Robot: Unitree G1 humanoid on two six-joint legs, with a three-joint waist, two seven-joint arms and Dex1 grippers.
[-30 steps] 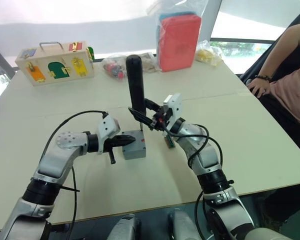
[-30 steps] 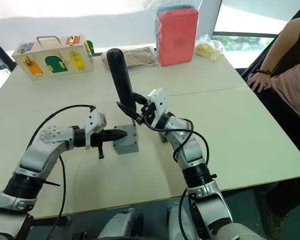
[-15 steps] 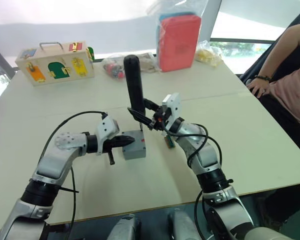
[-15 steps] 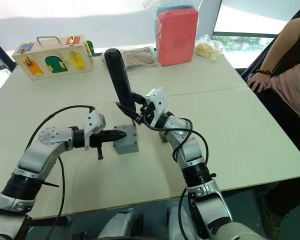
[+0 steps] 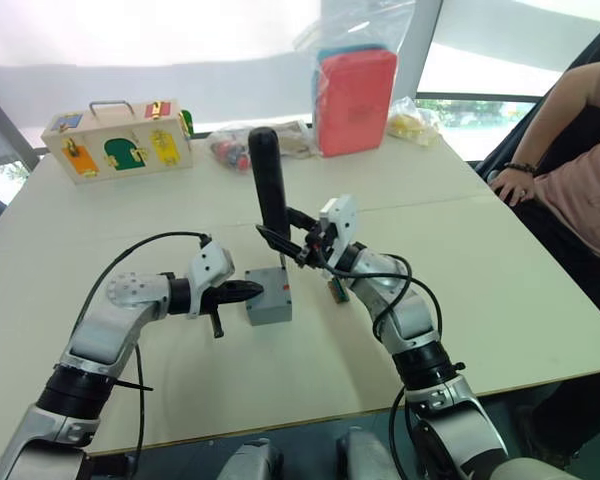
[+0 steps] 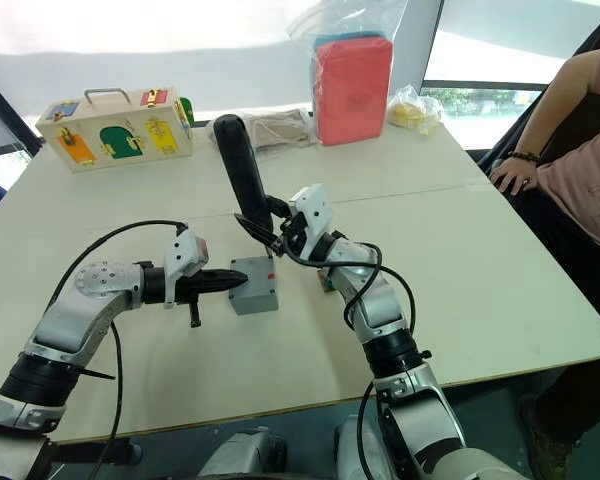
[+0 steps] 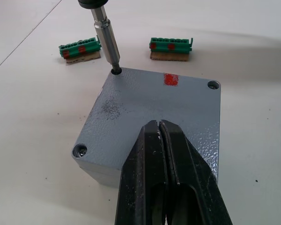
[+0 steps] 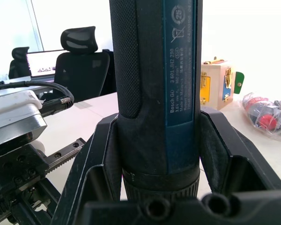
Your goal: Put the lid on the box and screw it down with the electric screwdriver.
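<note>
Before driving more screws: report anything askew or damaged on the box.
The lid sits square on the box. A dark smudge marks its top. The electric screwdriver leans slightly, bit in one corner hole.

- The lid (image 7: 152, 112) covers the box (image 6: 255, 298), so we cannot see what lies inside it.
- The closed left fingers (image 7: 171, 187) hide the lid's near edge and one corner.
- In the left wrist view the electric screwdriver (image 7: 103, 33) is cut off by the frame; we see just its bit and nose.
- The person (image 5: 580, 170) at the desk (image 5: 500, 300) is cut off by the frame.
- The small bags' contents (image 5: 230, 145) are not clear enough for us to name.
</note>
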